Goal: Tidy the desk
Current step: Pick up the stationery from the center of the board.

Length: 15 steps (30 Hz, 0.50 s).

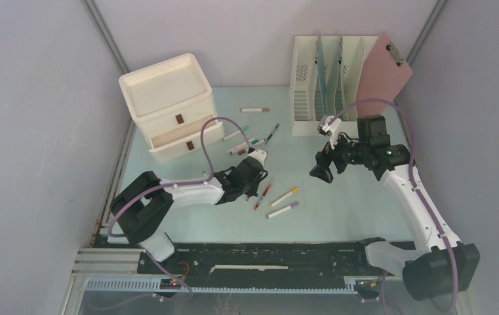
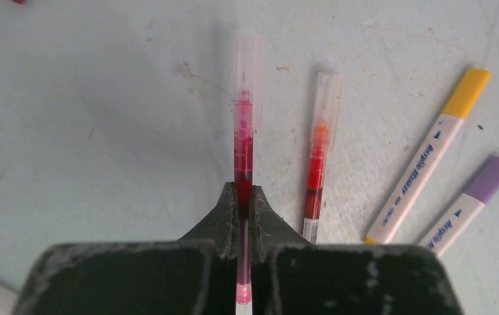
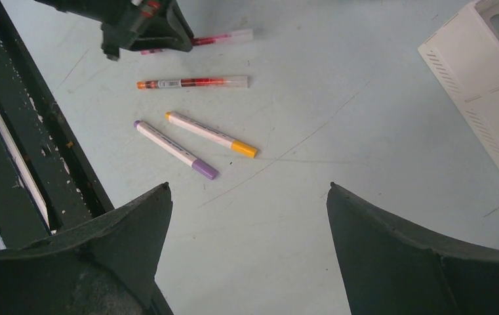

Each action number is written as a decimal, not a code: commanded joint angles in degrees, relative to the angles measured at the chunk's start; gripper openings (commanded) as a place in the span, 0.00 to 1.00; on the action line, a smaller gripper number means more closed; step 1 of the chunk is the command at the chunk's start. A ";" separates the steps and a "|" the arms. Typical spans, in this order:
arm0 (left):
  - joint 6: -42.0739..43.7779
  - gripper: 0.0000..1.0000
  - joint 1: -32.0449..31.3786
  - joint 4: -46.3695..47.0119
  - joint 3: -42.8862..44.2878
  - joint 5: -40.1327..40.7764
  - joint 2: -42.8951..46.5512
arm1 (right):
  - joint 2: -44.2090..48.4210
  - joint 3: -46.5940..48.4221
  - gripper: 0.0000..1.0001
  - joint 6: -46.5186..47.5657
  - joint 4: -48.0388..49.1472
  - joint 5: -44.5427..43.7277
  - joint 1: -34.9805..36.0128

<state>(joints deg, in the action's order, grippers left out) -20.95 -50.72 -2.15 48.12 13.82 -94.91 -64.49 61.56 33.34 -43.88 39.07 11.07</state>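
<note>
Jaws over scuffed mint desk [image 1: 351, 210], grey walls [image 1: 30, 98]

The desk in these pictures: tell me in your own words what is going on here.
The left gripper is shut on a red pen, low over the desk. A second red pen, a yellow-capped marker and a purple-capped marker lie beside it. The right gripper hangs open above the desk, holding nothing.
</note>
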 commanded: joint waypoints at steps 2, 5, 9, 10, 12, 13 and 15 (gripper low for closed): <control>1.41 0.00 -0.30 3.96 -2.95 4.19 10.78 | 0.86 0.02 0.95 0.93 0.73 0.13 0.24; 3.60 0.00 -0.27 2.69 -3.73 6.38 14.94 | 0.81 -0.02 0.95 0.97 0.72 0.12 0.22; 9.50 0.00 -0.13 -2.45 -3.01 10.23 20.08 | 0.60 0.04 0.95 1.01 0.75 0.04 0.29; 11.52 0.00 0.00 -3.74 -2.84 10.94 21.25 | 0.64 -0.03 0.95 0.97 0.76 0.04 0.27; 15.11 0.00 0.70 -5.51 -2.39 12.26 23.91 | 0.60 0.04 0.95 0.95 0.75 0.04 0.27; 17.29 0.00 1.11 -6.15 -2.15 12.38 25.10 | 0.52 0.01 0.95 0.94 0.73 0.04 0.27; 21.57 0.00 2.18 -7.31 -1.49 12.60 27.50 | 0.55 0.01 0.95 0.94 0.74 -0.04 0.33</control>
<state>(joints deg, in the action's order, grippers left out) -9.74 -50.09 -6.20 44.45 22.68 -72.34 -64.49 61.56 33.36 -43.88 39.05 11.07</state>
